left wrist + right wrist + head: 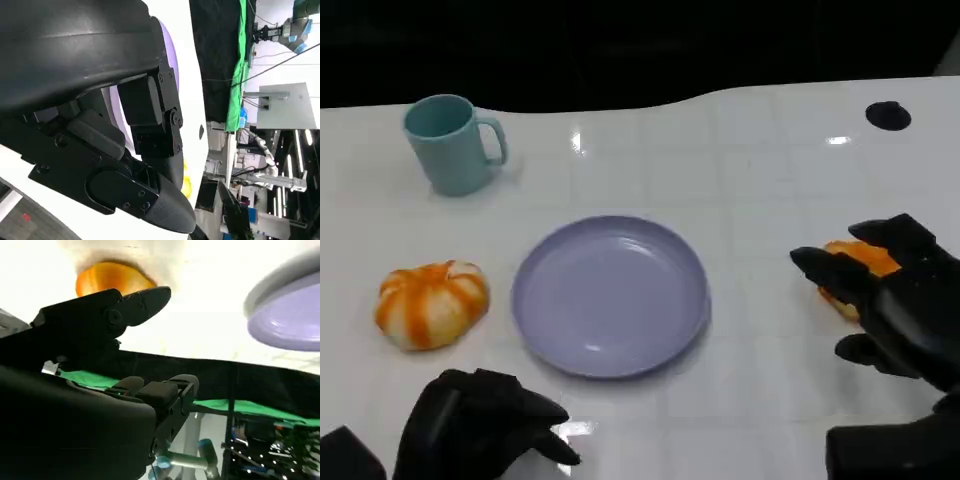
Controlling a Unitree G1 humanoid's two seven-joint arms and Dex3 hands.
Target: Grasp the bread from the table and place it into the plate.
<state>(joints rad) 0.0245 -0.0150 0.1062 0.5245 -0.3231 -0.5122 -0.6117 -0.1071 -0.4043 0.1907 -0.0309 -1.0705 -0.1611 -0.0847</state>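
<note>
While right hand [890, 300] hovers w/ fingers spread wide over bread [855, 268], not gripping, left hand [480, 425] rests curled, holding nothing, near purple plate [610, 295]

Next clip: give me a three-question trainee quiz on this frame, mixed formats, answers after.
1. True or false: the plate holds a bread.
2. Which hand is at the bread on the table's right side? A. left hand B. right hand
3. Fill in: the teal ___ stands behind the striped bread.

Key: 1 false. 2 B; whether it already grips is unclear. 3 mug.
</note>
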